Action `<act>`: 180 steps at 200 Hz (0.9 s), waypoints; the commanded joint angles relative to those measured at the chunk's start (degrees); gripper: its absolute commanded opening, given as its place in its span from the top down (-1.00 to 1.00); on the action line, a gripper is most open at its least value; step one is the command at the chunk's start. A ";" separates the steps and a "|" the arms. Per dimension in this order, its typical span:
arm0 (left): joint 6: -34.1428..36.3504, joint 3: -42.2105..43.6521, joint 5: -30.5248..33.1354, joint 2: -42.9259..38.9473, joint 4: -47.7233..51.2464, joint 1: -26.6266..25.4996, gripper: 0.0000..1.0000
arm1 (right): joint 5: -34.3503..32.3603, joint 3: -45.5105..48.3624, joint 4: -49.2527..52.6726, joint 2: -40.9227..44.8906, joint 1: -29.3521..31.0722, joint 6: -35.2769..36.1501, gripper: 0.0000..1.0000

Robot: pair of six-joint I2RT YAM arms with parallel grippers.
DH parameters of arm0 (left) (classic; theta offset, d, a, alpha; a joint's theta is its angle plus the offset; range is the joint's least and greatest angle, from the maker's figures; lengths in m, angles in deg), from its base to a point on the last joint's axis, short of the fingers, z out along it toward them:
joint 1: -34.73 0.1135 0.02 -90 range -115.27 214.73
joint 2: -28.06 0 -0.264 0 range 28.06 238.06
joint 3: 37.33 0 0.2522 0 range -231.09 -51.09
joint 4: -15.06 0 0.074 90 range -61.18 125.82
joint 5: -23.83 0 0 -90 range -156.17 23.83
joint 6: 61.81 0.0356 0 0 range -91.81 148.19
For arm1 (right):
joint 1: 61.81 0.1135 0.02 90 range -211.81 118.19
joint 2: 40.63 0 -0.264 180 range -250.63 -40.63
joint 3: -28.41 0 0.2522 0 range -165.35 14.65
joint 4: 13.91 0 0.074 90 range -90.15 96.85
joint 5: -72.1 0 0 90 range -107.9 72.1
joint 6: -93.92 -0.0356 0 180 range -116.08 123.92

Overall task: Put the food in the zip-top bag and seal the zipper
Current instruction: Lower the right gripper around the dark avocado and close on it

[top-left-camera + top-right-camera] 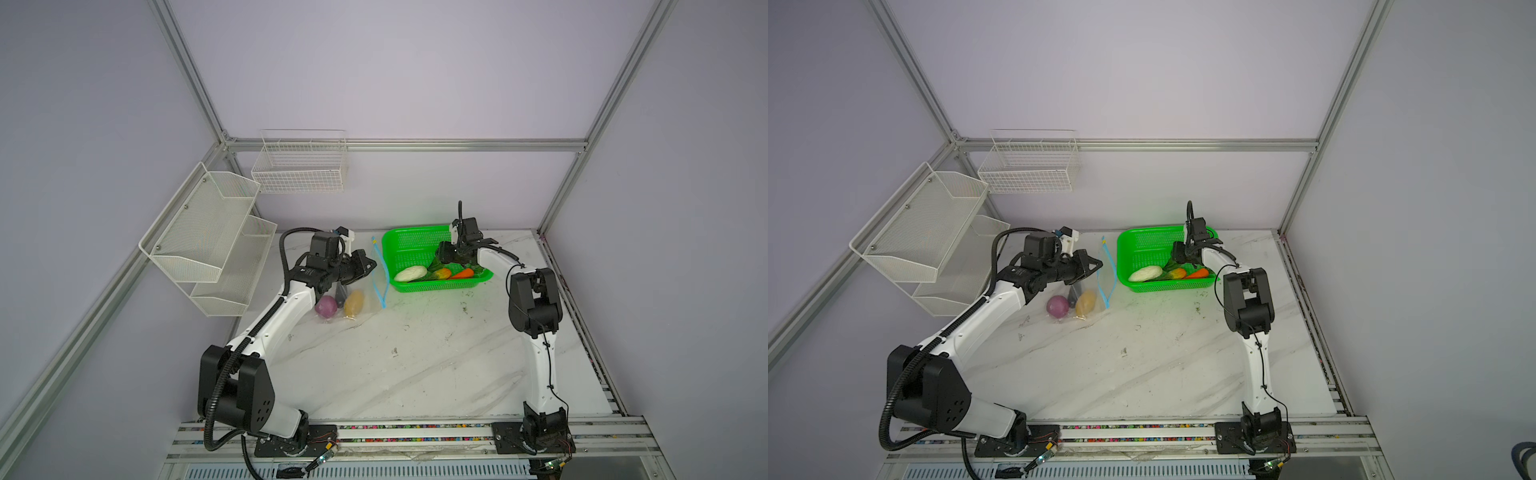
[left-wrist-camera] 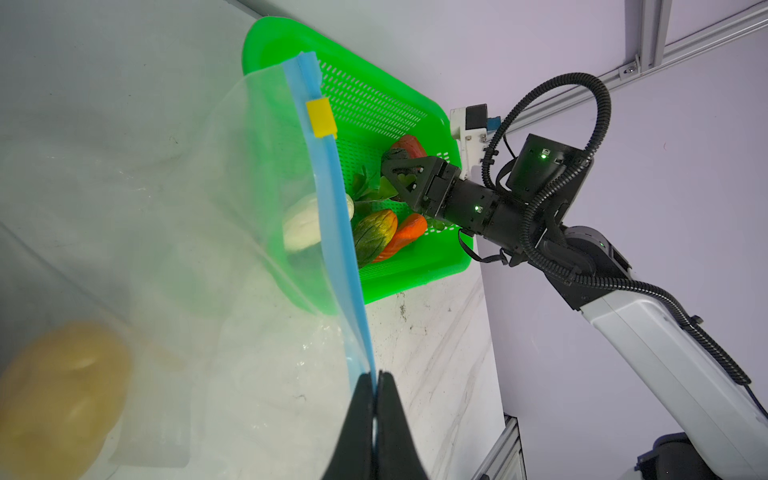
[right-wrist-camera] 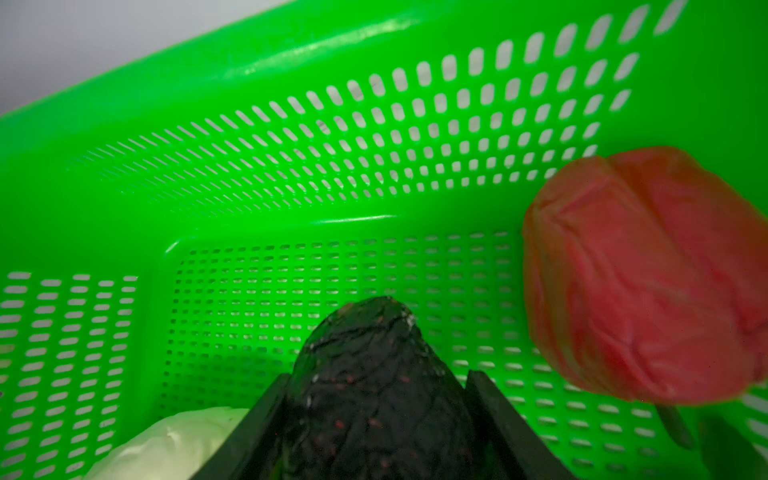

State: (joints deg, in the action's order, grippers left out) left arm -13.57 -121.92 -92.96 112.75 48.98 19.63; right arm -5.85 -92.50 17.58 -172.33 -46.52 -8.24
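Note:
The clear zip-top bag [image 1: 357, 286] lies left of the green basket [image 1: 405, 245]. Inside it are a purple onion [image 1: 326, 306], a yellow-brown potato [image 1: 354, 302] and a dark piece [image 1: 340, 293]. My left gripper [image 2: 376, 376] is shut on the blue zipper [image 2: 328, 208] and holds that edge up. The yellow slider [image 2: 321, 118] sits at the strip's far end. My right gripper [image 3: 378, 376] is inside the basket [image 3: 291, 166], shut on a dark wrinkled vegetable [image 3: 374, 407]. A red pepper [image 3: 644, 270], white oblong [image 1: 410, 273], corn [image 1: 441, 273], carrot [image 1: 462, 273] and greens [image 2: 374, 187] lie in the basket.
Two white mesh shelves [image 1: 208, 237] hang on the left wall, close to my left arm. A white wire basket [image 1: 299, 166] hangs on the back wall. The basket stands against the marble table's [image 1: 415, 353] back edge.

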 commanded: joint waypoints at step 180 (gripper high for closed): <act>1.00 -1.94 0.77 -3.21 -0.57 -0.22 1.00 | -1.53 -17.25 12.42 -5.34 1.96 6.98 -0.62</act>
State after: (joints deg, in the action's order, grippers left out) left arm -13.57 -121.90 -92.63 111.72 49.48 19.63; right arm -3.91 -106.90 23.16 -177.95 -46.28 -5.14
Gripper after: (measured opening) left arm 0.047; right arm 0.810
